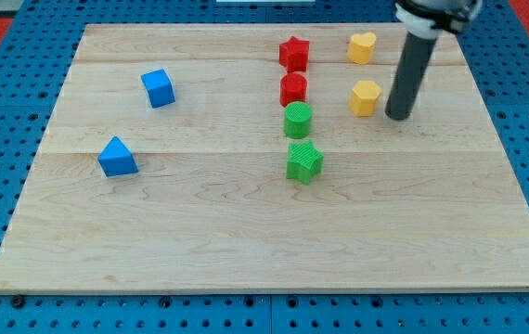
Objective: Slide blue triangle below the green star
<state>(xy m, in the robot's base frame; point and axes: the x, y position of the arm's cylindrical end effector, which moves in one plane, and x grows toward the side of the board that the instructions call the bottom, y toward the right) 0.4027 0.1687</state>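
The blue triangle [117, 158] lies on the wooden board [246, 241] at the view's left. The green star [304, 161] sits near the board's middle, far to the right of the triangle. My tip [397, 116] stands at the view's upper right, just right of a yellow block [366, 97]. It is well up and to the right of the green star and far from the blue triangle.
A blue cube [158, 88] lies above the triangle. A red star [294, 53], a red cylinder [293, 89] and a green cylinder [298, 121] form a column above the green star. A yellow heart [362, 46] lies at the top right.
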